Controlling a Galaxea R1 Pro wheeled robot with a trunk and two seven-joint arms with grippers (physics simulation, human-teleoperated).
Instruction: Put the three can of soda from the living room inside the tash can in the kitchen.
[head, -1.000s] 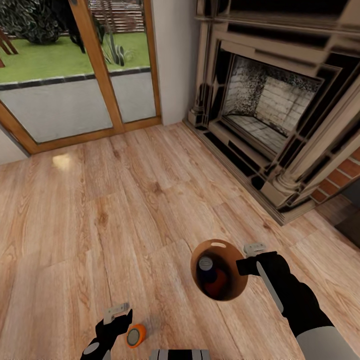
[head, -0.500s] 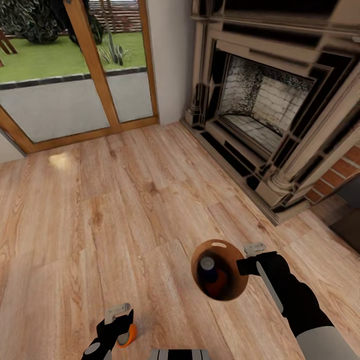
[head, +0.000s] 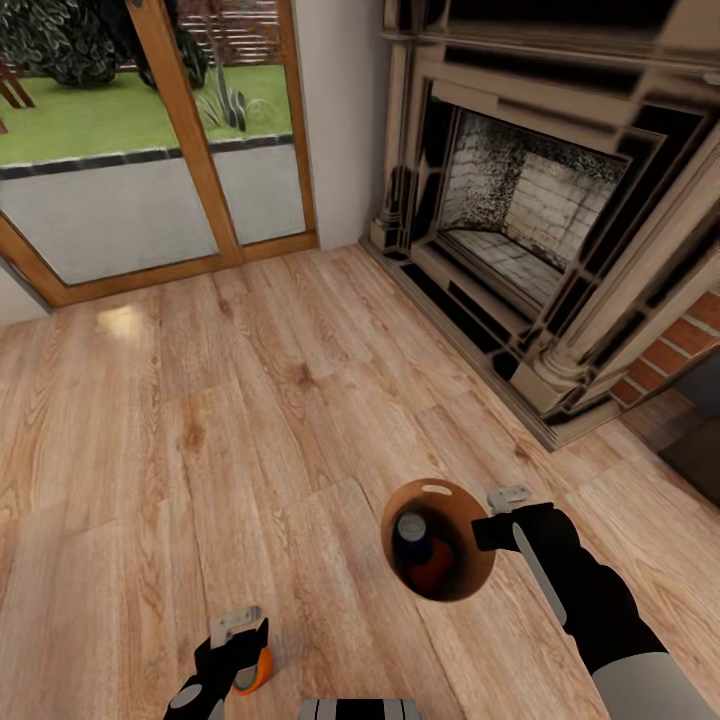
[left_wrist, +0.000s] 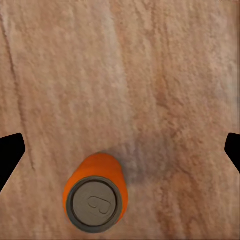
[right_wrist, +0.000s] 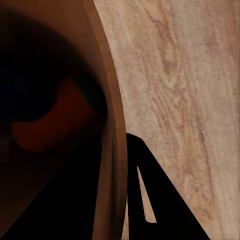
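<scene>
On the living room's wood plank floor (head: 250, 400), beside the fireplace (head: 540, 230), the right gripper (head: 497, 525) pinches the rim of the trash can (head: 440, 540) and holds it above the floor; a blue soda can (head: 412, 535) and an orange can (head: 435, 572) lie inside. The left gripper (head: 240, 640) hangs spread wide and empty over the third orange can (left_wrist: 95, 197), which stands upright on the boards, its grey top facing the wrist camera and nearer one fingertip than the other. The likely hazard: with the can off-centre between the fingers, a descending tip could clip its top or side and tip it over, sending it rolling away, and the bin could slip from its thin rim grip
</scene>
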